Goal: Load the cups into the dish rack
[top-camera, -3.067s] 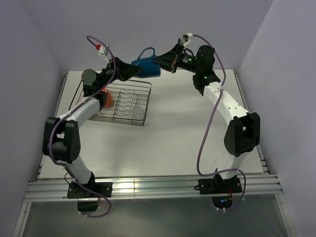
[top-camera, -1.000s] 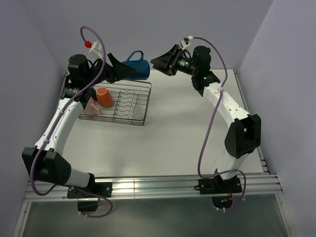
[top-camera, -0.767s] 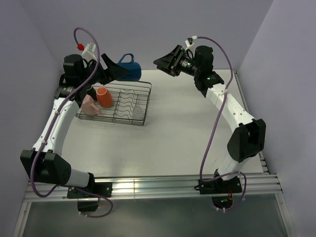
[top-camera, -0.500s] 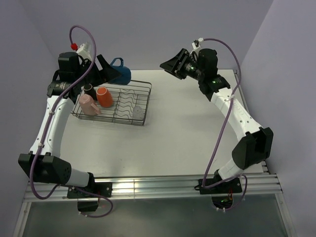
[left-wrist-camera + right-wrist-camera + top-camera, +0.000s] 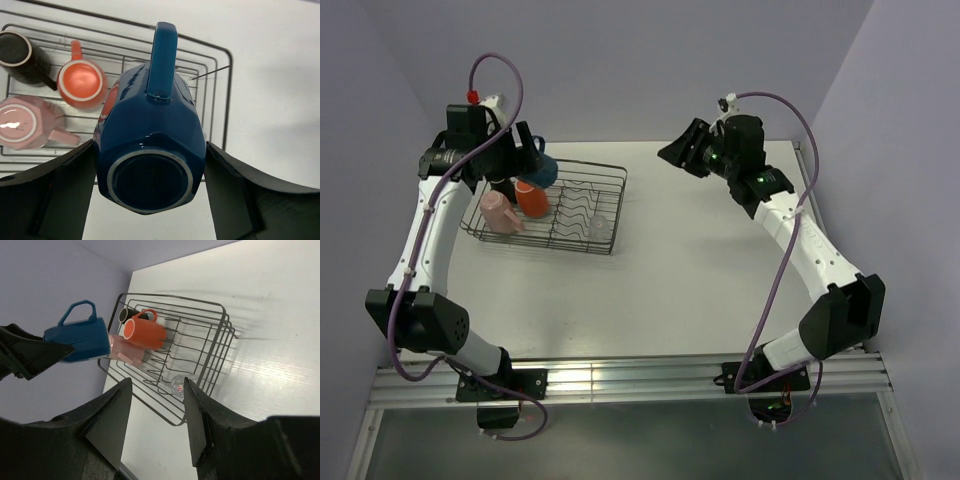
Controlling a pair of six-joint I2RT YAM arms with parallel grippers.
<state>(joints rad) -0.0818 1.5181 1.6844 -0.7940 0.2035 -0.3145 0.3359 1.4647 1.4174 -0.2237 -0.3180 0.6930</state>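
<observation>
Three cups, the orange mug (image 5: 82, 84), pink mug (image 5: 22, 122) and dark brown mug (image 5: 20, 55), already fill the left end of the dish rack (image 5: 582, 205), so the blue mug (image 5: 150, 150) that the left gripper (image 5: 150, 170) holds in the air above them could bang one if dropped here; the right gripper (image 5: 156, 405) is open and empty.

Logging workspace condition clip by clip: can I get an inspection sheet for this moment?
Surface: white table, no spills seen.
Job's things: dish rack holds orange mug, pink mug, dark brown mug, glass tumbler; blue mug in the air near its left end.
Clutter: nothing seen.
Grippers: left gripper shut on blue mug; right gripper open, empty.
Cables: one purple cable loops above the left arm, another above the right.
Surroundings: lilac walls; metal rail at near edge.
</observation>
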